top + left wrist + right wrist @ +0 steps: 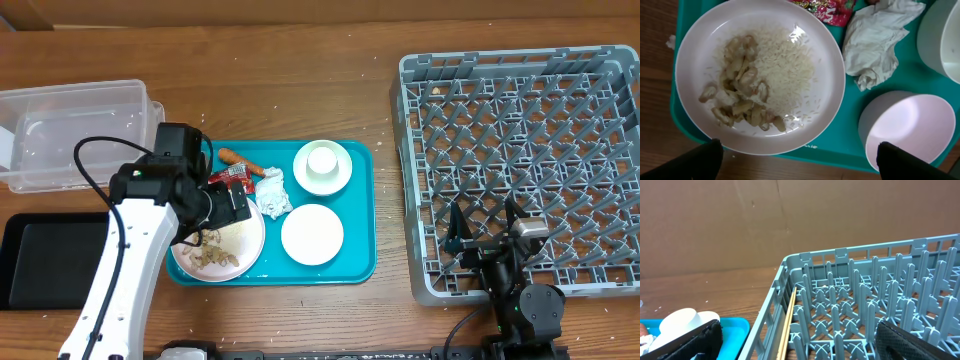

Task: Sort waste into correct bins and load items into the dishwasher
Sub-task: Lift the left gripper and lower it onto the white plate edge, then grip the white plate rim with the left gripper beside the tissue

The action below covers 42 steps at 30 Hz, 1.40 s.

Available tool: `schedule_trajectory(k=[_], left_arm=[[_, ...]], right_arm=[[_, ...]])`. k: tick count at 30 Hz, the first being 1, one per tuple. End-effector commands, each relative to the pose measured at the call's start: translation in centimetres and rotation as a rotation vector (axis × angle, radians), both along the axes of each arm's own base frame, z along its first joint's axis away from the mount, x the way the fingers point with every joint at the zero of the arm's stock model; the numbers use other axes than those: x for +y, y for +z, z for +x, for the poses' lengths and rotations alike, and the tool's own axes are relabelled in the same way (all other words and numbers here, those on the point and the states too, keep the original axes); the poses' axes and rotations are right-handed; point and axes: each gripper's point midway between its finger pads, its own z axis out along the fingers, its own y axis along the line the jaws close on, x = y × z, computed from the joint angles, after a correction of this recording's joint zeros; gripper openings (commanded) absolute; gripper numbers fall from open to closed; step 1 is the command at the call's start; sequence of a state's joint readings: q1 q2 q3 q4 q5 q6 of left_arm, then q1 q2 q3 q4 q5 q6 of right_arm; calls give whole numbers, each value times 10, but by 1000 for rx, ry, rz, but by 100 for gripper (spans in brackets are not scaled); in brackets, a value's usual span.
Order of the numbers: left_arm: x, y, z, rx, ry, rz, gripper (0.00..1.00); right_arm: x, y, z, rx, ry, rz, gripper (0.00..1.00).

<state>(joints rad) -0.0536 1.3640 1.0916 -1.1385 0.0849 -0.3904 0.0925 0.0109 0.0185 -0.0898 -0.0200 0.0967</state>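
My left gripper (228,205) (800,167) hangs open over the far half of the round plate (250,222) (700,45), which holds white rice (785,70) and beige food crumbs (740,97). Beside the plate lie the red wrapper (232,178) (827,9), the orange carrot stick (236,158) and the crumpled napkin (273,192) (875,45). One white bowl (312,234) (910,130) is empty; the other bowl (322,178) holds the cup (322,158). My right gripper (485,228) (800,347) stands open and empty over the grey dish rack's (530,150) (865,305) near left corner.
The plate, bowls and scraps sit on a teal tray (360,215) (840,145). The clear tub (75,130) stands at the far left, with the black tray (45,262) in front of it. Two pale wooden sticks (788,320) lie along the rack's left wall.
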Motion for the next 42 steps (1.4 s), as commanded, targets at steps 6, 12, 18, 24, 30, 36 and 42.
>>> schedule_trajectory(k=[6, 12, 18, 24, 30, 36, 42], left_arm=[[-25, -37, -3, 61, 111, -35, 100], [-36, -48, -5, 108, 93, -50, 100], [-40, -70, -3, 153, 72, 7, 100], [-36, -89, -4, 193, 82, 110, 100], [-30, -92, -1, 186, 95, 145, 100], [-41, -96, 4, 164, 53, 142, 100], [-51, -99, 4, 133, -30, 218, 100]], right_arm=[[0, -2, 0, -4, -1, -4, 100], [0, -2, 0, -4, -1, -4, 100], [0, -2, 0, -4, -1, -4, 100], [0, -2, 0, -4, -1, -4, 100], [0, -2, 0, -4, -1, -4, 100], [0, -2, 0, -4, -1, -3, 100], [0, -2, 0, -4, -1, -3, 100]])
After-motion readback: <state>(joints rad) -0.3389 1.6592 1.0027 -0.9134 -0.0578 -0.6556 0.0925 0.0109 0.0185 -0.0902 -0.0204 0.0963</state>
